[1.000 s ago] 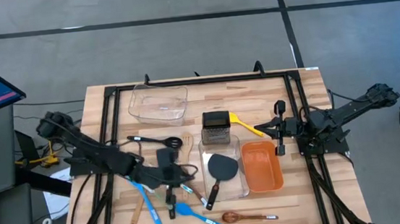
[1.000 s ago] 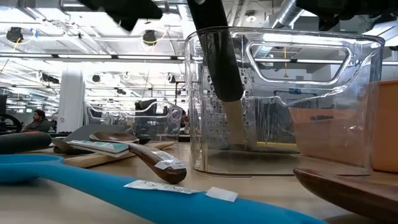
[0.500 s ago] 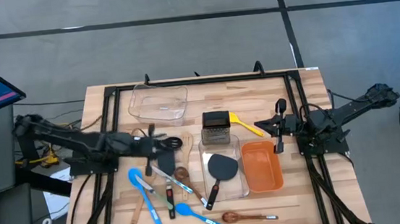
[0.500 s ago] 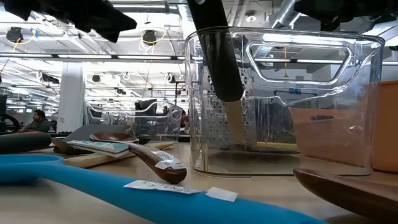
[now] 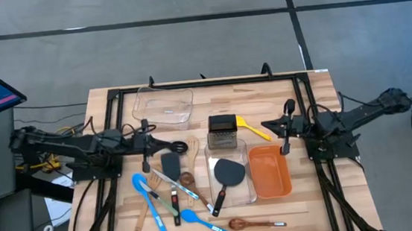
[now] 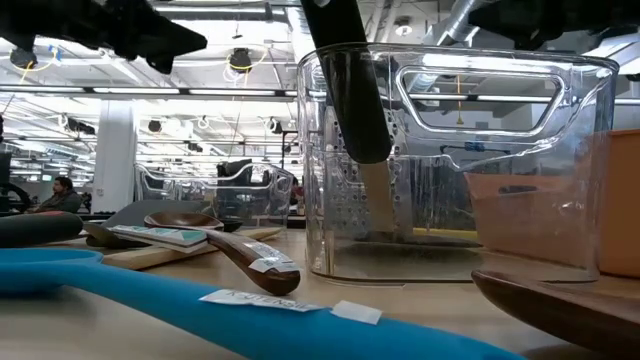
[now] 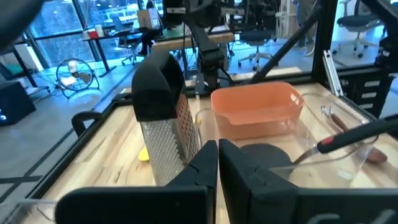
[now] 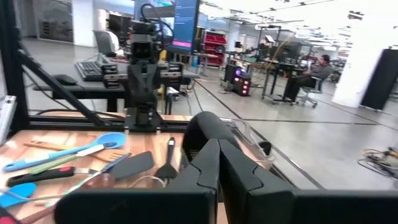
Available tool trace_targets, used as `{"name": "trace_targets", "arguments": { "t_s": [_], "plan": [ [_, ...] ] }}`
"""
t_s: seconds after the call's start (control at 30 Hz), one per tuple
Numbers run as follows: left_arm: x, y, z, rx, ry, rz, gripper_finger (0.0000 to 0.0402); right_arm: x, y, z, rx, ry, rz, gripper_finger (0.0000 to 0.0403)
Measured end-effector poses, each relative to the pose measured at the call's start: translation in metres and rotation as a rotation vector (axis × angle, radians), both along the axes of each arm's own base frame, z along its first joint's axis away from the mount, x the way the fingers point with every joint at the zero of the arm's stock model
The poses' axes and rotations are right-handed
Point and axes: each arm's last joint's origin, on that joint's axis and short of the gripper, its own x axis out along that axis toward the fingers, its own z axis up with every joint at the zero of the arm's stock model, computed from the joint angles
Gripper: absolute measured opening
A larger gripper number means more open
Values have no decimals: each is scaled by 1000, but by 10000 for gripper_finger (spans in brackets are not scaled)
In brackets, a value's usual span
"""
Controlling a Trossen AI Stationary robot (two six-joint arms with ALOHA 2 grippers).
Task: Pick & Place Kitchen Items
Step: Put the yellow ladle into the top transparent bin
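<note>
Several kitchen items lie in a heap (image 5: 167, 197) at the table's near left: blue spoons, wooden utensils and a black turner (image 5: 171, 165). A black slotted spoon (image 5: 173, 144) lies farther back. The steel grater (image 5: 222, 131) stands upright mid-table with a yellow spoon (image 5: 254, 131) to its right. Another black turner (image 5: 228, 175) rests in a clear tub (image 5: 211, 160). My left gripper (image 5: 157, 141) hovers shut and holds nothing, above the slotted spoon's handle, left of the grater (image 7: 165, 121). My right gripper (image 5: 270, 125) hovers shut and holds nothing, right of the yellow spoon.
An orange bin (image 5: 269, 171) stands right of the clear tub. A second clear tub (image 5: 164, 106) sits at the far left. A wooden spoon (image 5: 251, 222) lies by the near edge. A black frame (image 5: 207, 84) runs around the tabletop. Bare wood shows at the far right.
My left gripper has drawn back from over the utensil heap toward the table's left and far side, staying shut with nothing in it. The heap and the black turner beside it, which the arm covered before, now show. My right gripper has kept its place.
</note>
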Motion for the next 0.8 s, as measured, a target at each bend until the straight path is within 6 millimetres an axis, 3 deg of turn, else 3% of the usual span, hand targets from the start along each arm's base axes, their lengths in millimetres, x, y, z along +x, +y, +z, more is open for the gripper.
{"name": "trace_targets", "arguments": {
  "t_s": [0.53,0.8],
  "plan": [
    [1,9,1,32,-31,62,3,17,-19,-13,-17,92,-152,0],
    [2,22,7,141,-72,138,3,17,-29,-12,86,47,-209,0]
  ]
}}
